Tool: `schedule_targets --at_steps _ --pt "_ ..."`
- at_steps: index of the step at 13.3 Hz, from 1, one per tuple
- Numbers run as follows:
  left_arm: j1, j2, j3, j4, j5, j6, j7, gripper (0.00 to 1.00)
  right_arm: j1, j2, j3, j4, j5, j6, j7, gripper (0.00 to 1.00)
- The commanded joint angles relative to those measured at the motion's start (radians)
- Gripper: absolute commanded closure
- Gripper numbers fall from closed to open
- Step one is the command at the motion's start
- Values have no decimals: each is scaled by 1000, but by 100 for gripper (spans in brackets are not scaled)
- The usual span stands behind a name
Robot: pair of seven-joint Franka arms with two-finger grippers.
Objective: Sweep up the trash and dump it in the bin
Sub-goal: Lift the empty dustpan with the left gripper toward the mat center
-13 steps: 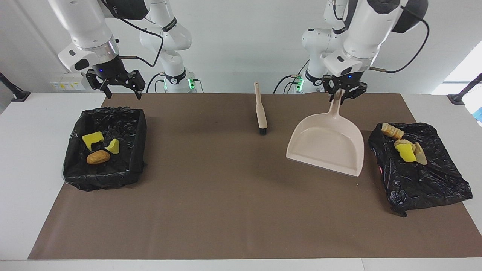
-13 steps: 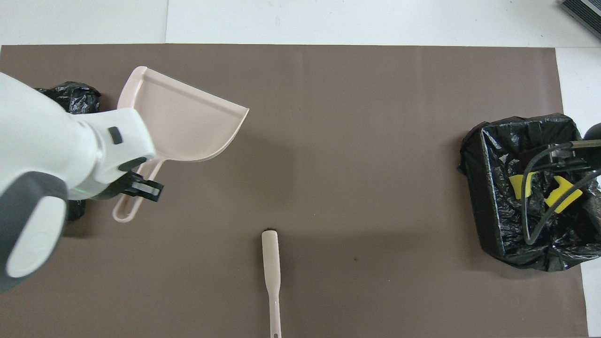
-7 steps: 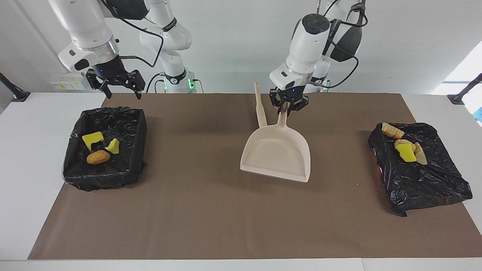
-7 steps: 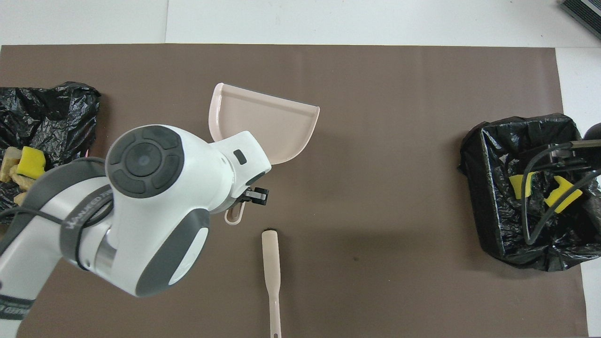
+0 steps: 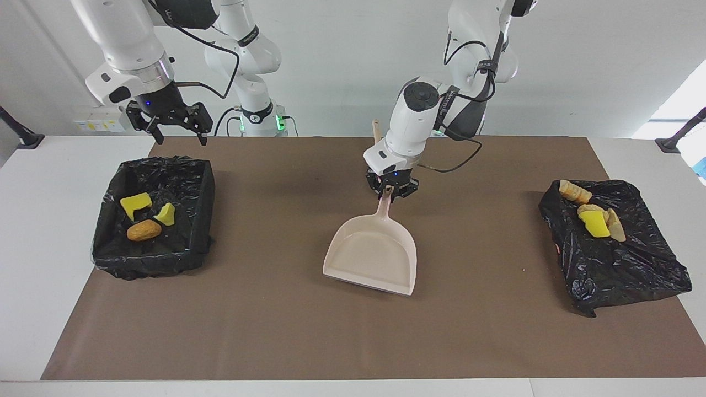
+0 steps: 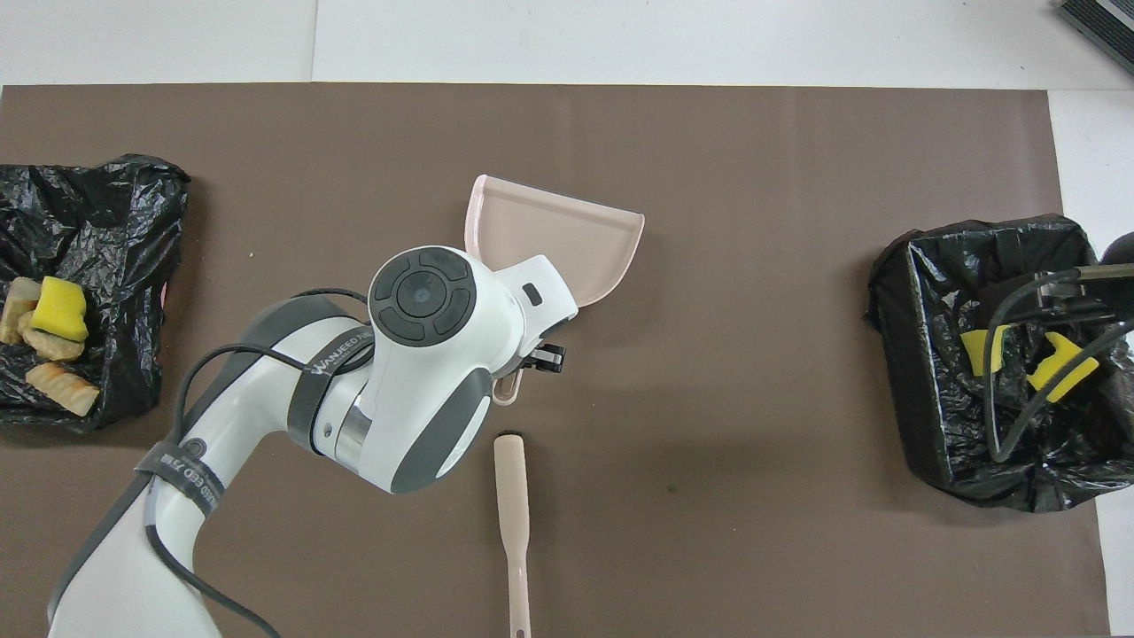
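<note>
1. Read the surface [image 5: 49, 231] as a clock seen from above, with 12 pointing away from the robots. The brush [image 6: 511, 496] lies untouched on the brown mat [image 5: 276, 331] at 6 o'clock, nearest the robots.
2. The right tool [image 5: 179, 135] hangs with its fingers spread and nothing between them, over the middle of the bin [image 5: 149, 264]. This arm waits.
3. The left tool [image 5: 392, 190] is over the middle of the mat, clamped shut on the handle of the dustpan [image 5: 372, 256].
4. The dustpan slopes down from that grip, its mouth toward 12 o'clock. Its tray is bare. I cannot tell whether its lip touches the mat.
5. The bin sits at 3 o'clock. It holds 3 pieces of trash: 2 yellow chunks [image 5: 135, 205] and 1 orange-tan lump [image 5: 144, 230]. I judge this part done.
6. A second bin, lined with a black bag [image 5: 623, 270], stands at 9 o'clock. 4 pieces rest in it near its 6 o'clock end: 1 yellow chunk [image 5: 594, 224] with tan lumps [image 5: 575, 191] beside it.
7. My reading is all 7 dumped, 3 in one bin and 4 in the other. Only the dustpan must still be set down.
</note>
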Motion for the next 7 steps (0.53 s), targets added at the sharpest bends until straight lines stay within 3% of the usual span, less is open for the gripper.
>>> schedule_targets --at_steps 1,7 --pt "-47 1 18 -48 -18 87 -18 100 2 3 -7 9 1 -13 -11 0" --pt "-55 40 18 -61 -20 130 -87 100 2 3 -5 9 1 -13 -11 0"
